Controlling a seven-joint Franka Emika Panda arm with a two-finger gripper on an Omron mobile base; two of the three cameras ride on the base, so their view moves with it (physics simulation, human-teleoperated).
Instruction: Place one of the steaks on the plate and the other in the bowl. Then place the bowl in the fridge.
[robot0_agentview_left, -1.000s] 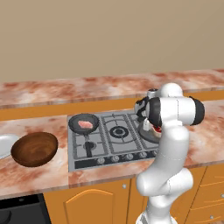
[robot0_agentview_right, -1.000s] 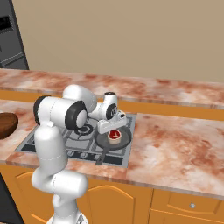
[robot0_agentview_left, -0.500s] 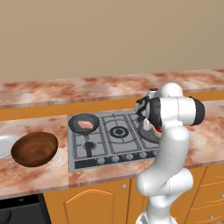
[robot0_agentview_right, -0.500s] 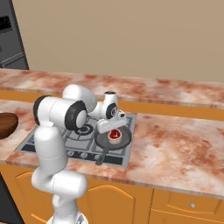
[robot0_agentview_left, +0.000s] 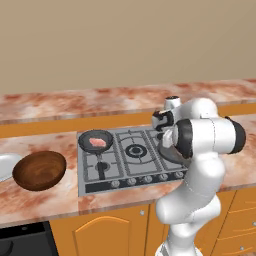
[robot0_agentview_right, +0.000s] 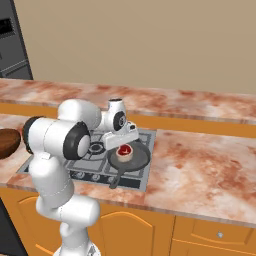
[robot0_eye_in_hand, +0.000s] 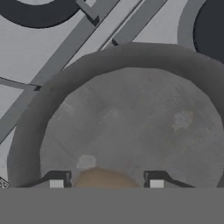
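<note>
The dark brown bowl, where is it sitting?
The bowl sits on the counter left of the stove, beside the plate, in the left base view.

matt dk wood bowl (robot0_agentview_left: 39, 170), marble-look counter (robot0_agentview_right: 200, 167)

Kitchen: gas hob (robot0_agentview_left: 127, 155) set in marble counter (robot0_agentview_right: 200, 165), orange cabinets (robot0_agentview_left: 110, 232) below.

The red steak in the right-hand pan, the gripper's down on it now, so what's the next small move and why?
Probably lift straight up. In the hand view the gripper has its fingertips on either side of the steak's edge, low inside the pan. The red steak is held in the gripper, and the bowl sits well away on the counter, so it should clear the pan rim first.
</note>
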